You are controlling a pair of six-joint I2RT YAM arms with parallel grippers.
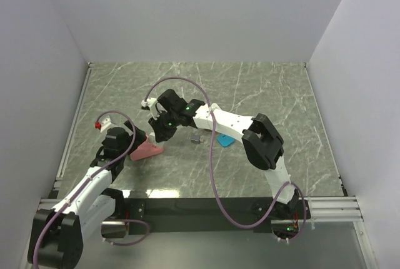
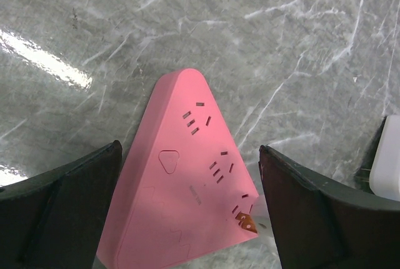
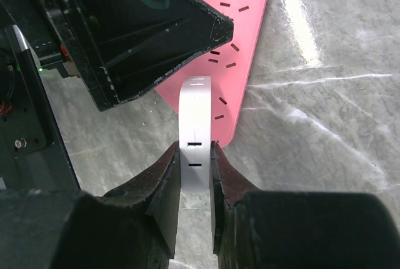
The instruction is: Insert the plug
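A pink triangular power strip [image 2: 178,184] lies flat on the marble table, its rows of slot sockets facing up. My left gripper [image 2: 189,153] is open and straddles the strip, one finger at each side. My right gripper [image 3: 195,147] is shut on a white plug [image 3: 194,116] and holds it just above the strip's corner [image 3: 231,50], beside the left gripper's black finger [image 3: 144,31]. In the top view the strip [image 1: 149,151] sits front left, with the left gripper [image 1: 139,142] and the right gripper [image 1: 157,132] meeting over it. The plug's prongs are hidden.
A blue flat object [image 1: 225,140] and a small grey piece [image 1: 195,139] lie on the table under the right arm. White walls close in the table on three sides. The right arm's purple cable [image 1: 212,156] loops over the middle.
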